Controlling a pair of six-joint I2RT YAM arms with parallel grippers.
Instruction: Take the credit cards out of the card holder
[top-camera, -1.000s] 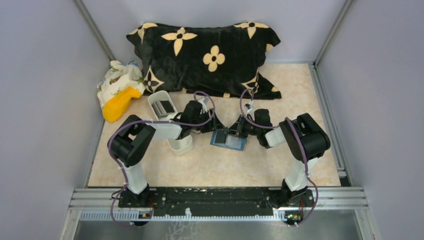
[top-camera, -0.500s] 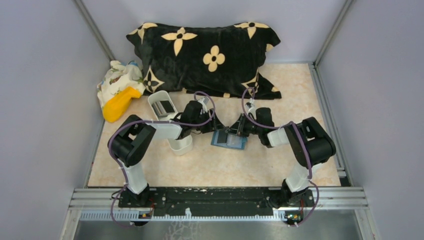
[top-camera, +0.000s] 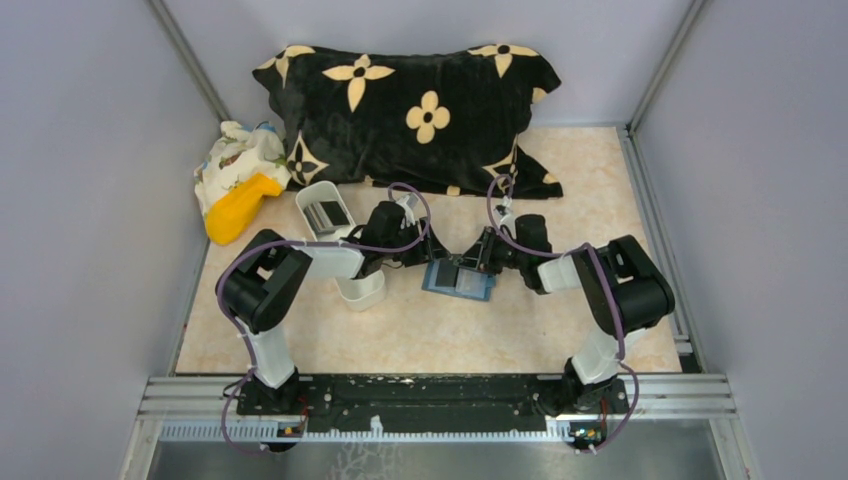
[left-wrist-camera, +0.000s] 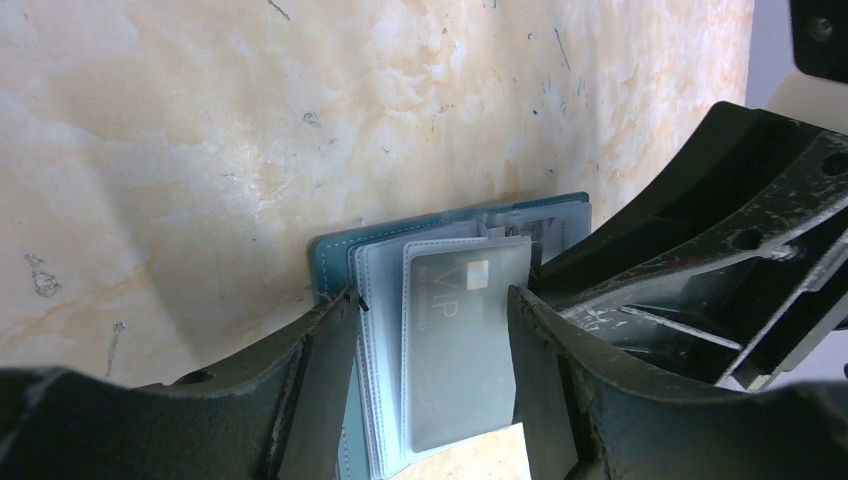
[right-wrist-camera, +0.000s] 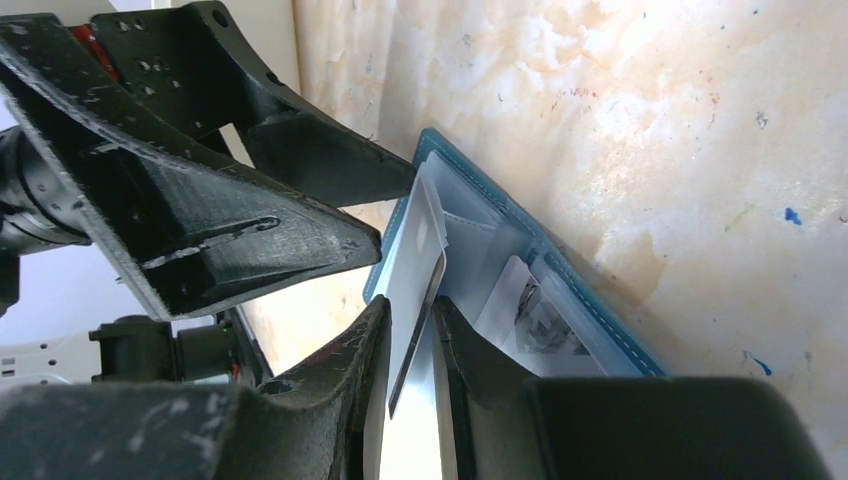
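Card holder look: the card holder (left-wrist-camera: 330, 268) is lying open on the surface (top-camera: 400, 340), showing a blue-teal cover with pale stitching and a stack of clear sleeves fanning out of it; one sleeve is carrying a printed slip (right-wrist-camera: 530, 310).
Card holder place: it is sitting directly under both sets of fingertips, between the left hand (left-wrist-camera: 430, 298) and the right hand (right-wrist-camera: 412, 310).
Card look: the silvery card (left-wrist-camera: 465, 340) is showing a small pale chip and the letters VIP.
Card place: it is standing on edge between the right hand's fingers, its far end lying against the sleeves.
Left hand: its jaws are standing wide, one finger on each side of the sleeve stack and touching it; whether they are squeezing, I cannot tell.
Right hand: its jaws are standing narrow, close against the card's two faces; whether they are pinching it, I cannot tell.
Count: one holder, one silvery card, and several fanned cards, a dark one on top, lying in the single white tray (top-camera: 312, 192) beyond the left hand.
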